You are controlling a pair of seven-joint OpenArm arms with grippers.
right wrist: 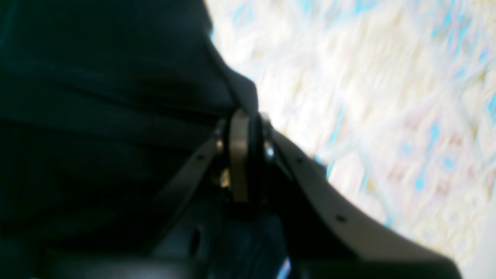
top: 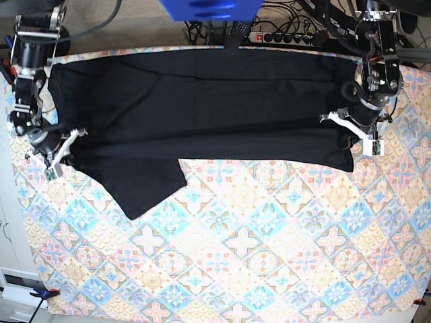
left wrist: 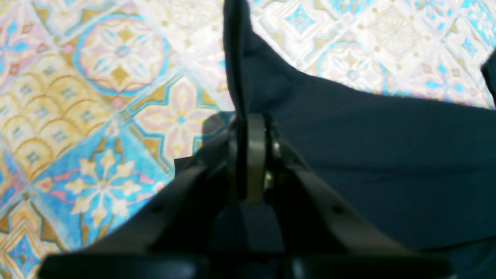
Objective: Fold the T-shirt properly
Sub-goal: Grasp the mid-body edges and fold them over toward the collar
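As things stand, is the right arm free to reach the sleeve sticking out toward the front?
Probably not: the right gripper is shut on the T-shirt edge, so it must let go first, though the sleeve lies uncovered near the left gripper.

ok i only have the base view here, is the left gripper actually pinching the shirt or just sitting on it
Observer: In the left wrist view the left gripper is shut on a raised fold of the T-shirt; black cloth stands up between its closed fingers.
Operator: and the right one
Observer: The right wrist view shows the right gripper shut on a cloth edge too, with the T-shirt spreading off to that picture's left. That picture is blurred.
Operator: anything under the left grip besides cloth
Observer: Only the patterned tablecloth shows beside the pinched fold; nothing else lies there.
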